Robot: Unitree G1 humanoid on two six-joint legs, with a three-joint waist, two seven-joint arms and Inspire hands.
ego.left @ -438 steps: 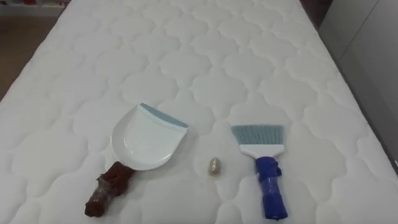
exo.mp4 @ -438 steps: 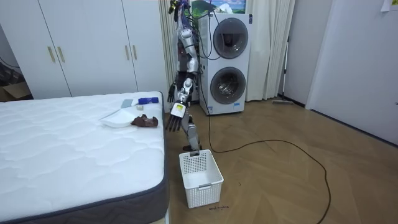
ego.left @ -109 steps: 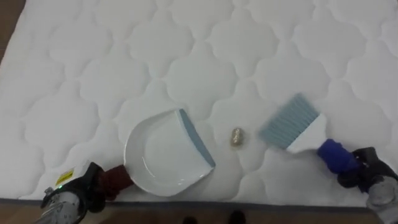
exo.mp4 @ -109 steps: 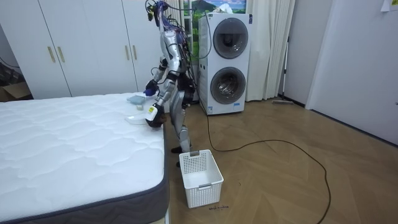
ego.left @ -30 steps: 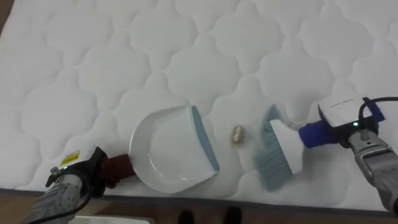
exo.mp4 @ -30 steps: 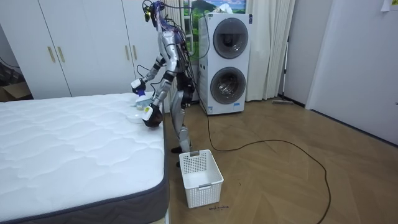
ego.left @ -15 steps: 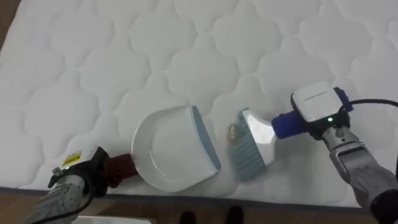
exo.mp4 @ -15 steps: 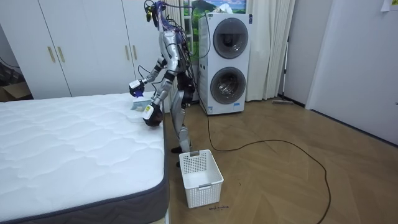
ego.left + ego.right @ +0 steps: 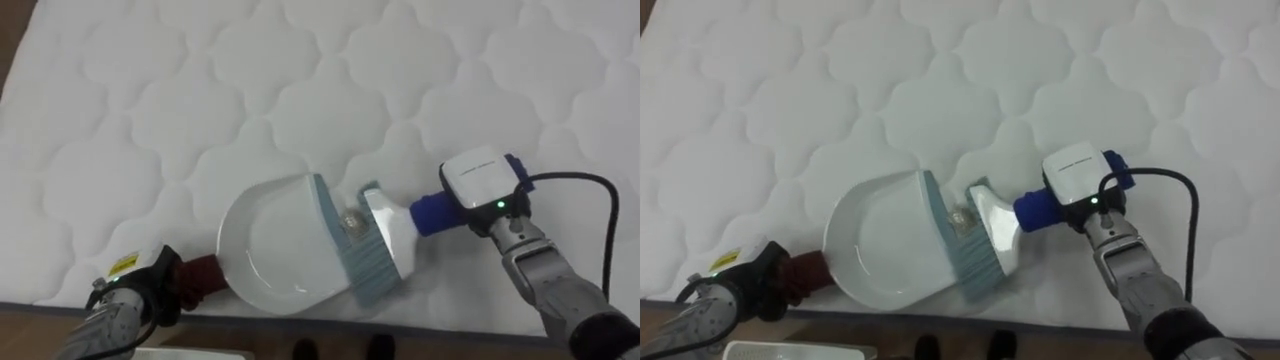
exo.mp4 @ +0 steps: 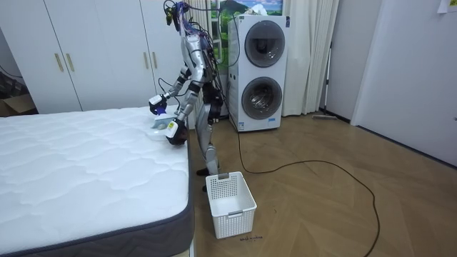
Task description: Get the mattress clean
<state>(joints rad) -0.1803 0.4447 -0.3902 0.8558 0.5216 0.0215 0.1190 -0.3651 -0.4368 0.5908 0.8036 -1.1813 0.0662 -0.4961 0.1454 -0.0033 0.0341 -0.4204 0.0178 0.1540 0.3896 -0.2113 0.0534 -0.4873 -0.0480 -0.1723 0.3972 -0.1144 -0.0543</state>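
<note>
A white dustpan with a blue-grey lip lies near the front edge of the white quilted mattress. My left hand is shut on its dark red handle. My right hand is shut on the blue handle of a white brush. Its blue-grey bristles rest against the dustpan's lip. A small pale scrap sits right at the lip, between bristles and pan. In the room view I stand bent over the bed's corner with both hands on the mattress.
The mattress edge runs along the bottom of the eye views, with floor below. A white plastic basket stands on the wooden floor beside the bed. Stacked washing machines and white wardrobes stand behind me.
My right hand swept the brush leftwards, pushing the small scrap up to the dustpan's lip. The left hand kept the dustpan nearly still.
</note>
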